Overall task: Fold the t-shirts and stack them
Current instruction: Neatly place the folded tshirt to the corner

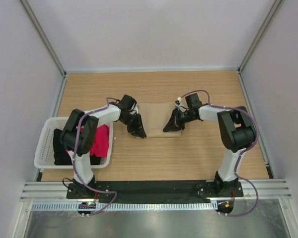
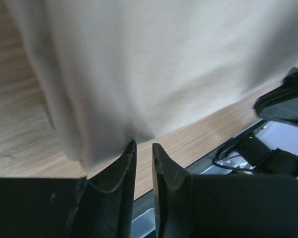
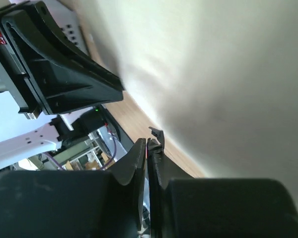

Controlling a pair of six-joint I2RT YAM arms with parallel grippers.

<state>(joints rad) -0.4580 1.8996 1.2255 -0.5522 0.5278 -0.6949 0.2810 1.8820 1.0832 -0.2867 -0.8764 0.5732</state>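
A tan t-shirt lies folded into a small rectangle in the middle of the wooden table. My left gripper is moving just above its front left corner. In the left wrist view the cloth ends just beside the fingertips of the left gripper, whose jaws stand a narrow gap apart with only wood showing between them. My right gripper is over the shirt near the middle of its front edge. Seen from the right wrist, the right gripper is shut with nothing visibly in it, and the tan shirt lies alongside.
A white slotted basket stands at the table's left edge. It holds a red-pink t-shirt and a black t-shirt. Both arms reach inward over the table's middle. Grey walls enclose the table on three sides.
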